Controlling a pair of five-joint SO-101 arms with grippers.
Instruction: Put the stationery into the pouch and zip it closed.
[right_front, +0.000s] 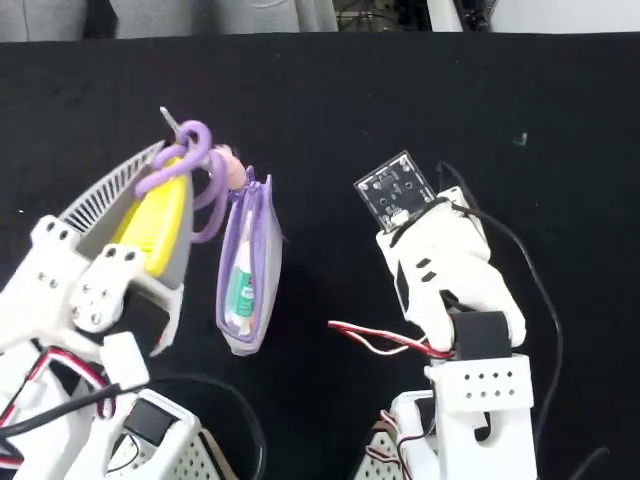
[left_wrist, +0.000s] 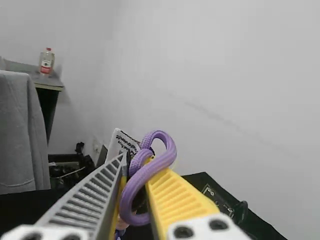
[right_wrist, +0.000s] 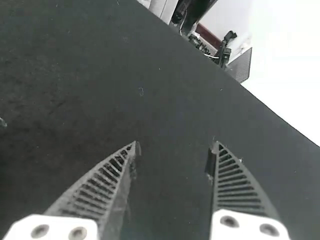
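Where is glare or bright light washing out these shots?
High view: even light, no glare on the pouch or black table. Left wrist view: bright wall behind the left hand. Right wrist view: washed-out white past the table's edge.

- On a white tag (left_wrist: 121, 142) just beside the purple cord (left_wrist: 159, 156) I see slanted lines of dark print, but I cannot make out the letters.
- A bottle (left_wrist: 46, 60) on a shelf (left_wrist: 47, 84) in the room behind carries a red label, too small for me to read.
- A green-and-white item (right_front: 241, 291) inside the pouch (right_front: 264, 235) bears a label with a red patch; no word is legible.
- The circuit board (right_front: 397, 190) on an arm shows pale marks, and I can read none of them.
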